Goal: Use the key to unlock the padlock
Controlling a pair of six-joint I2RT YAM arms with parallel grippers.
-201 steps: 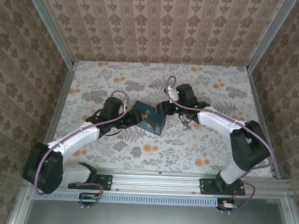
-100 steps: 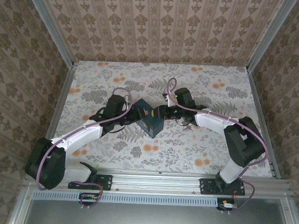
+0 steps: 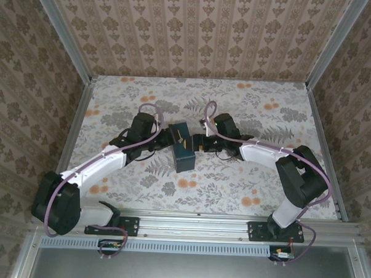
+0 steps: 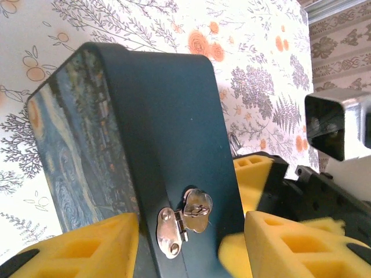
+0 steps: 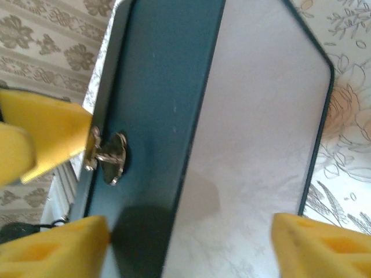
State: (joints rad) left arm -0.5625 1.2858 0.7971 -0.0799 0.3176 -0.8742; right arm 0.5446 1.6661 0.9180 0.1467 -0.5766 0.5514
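Observation:
The dark blue swirl-patterned tin (image 3: 183,148) stands on edge mid-table between both grippers. My left gripper (image 3: 166,138) straddles it, and its yellow pads (image 4: 75,249) press both sides of the tin (image 4: 168,116). A silver hasp (image 4: 184,222) on the tin's narrow face carries no padlock; it also shows as the hasp (image 5: 109,156) in the right wrist view. My right gripper (image 3: 199,141) faces the tin's plain pale side (image 5: 255,133), open, with its pads (image 5: 324,249) wide apart. A thin silvery loop (image 4: 233,141) peeks past the tin; padlock or key, I cannot tell.
The floral table (image 3: 248,111) is walled by patterned panels on three sides, with metal rails (image 3: 75,134) along the left and right edges. The right arm (image 3: 265,153) lies low across the table to the right of the tin.
The tin has turned from lying slanted to standing narrow on edge, shifting slightly left. The left gripper came round with it. The right gripper moved left, close to the tin.

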